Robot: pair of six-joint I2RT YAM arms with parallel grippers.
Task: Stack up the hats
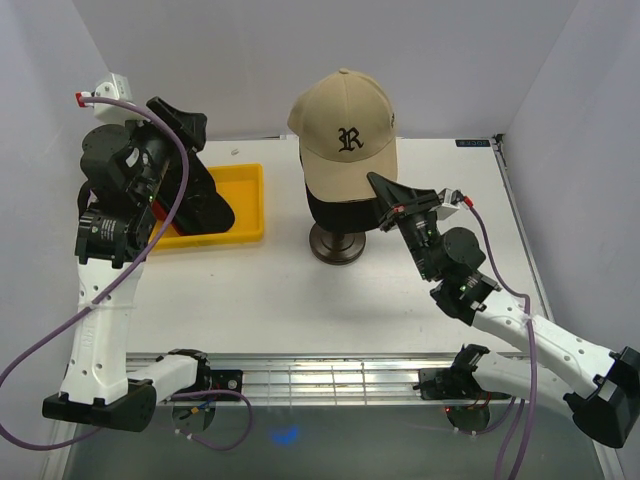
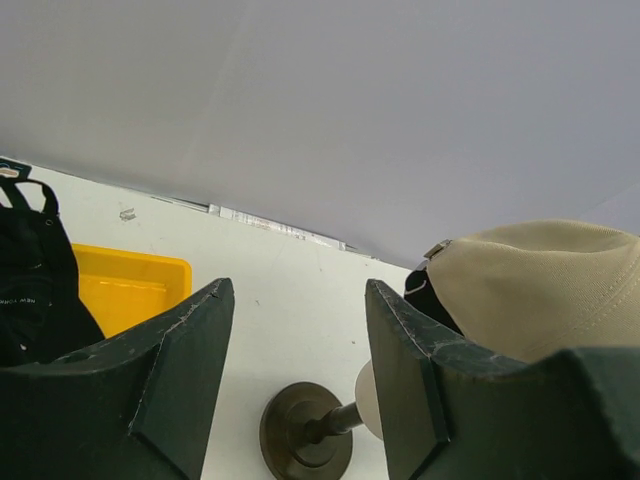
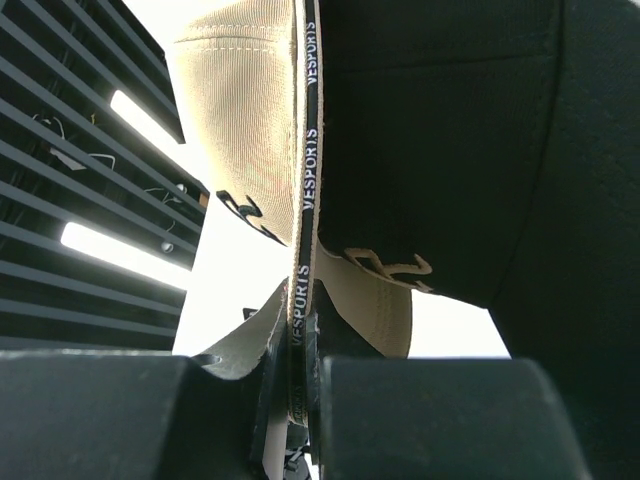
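A tan hat [image 1: 343,130] with a black "R" sits over a black hat [image 1: 330,208] on the mannequin head's stand [image 1: 336,243]. My right gripper [image 1: 378,185] is shut on the tan hat's lower edge at its right side. In the right wrist view the jaws [image 3: 303,370] pinch its lettered band, with the tan hat [image 3: 240,110] to the left and the black hat [image 3: 440,150] to the right. My left gripper [image 1: 200,160] hangs open above the tray, holding nothing [image 2: 298,330]. Another black hat [image 2: 30,280] lies in the tray.
The yellow tray [image 1: 250,200] sits at the back left, under my left arm. White walls close in the back and both sides. The stand's round base [image 2: 305,430] rests mid-table. A metal rail [image 1: 320,380] runs along the near edge.
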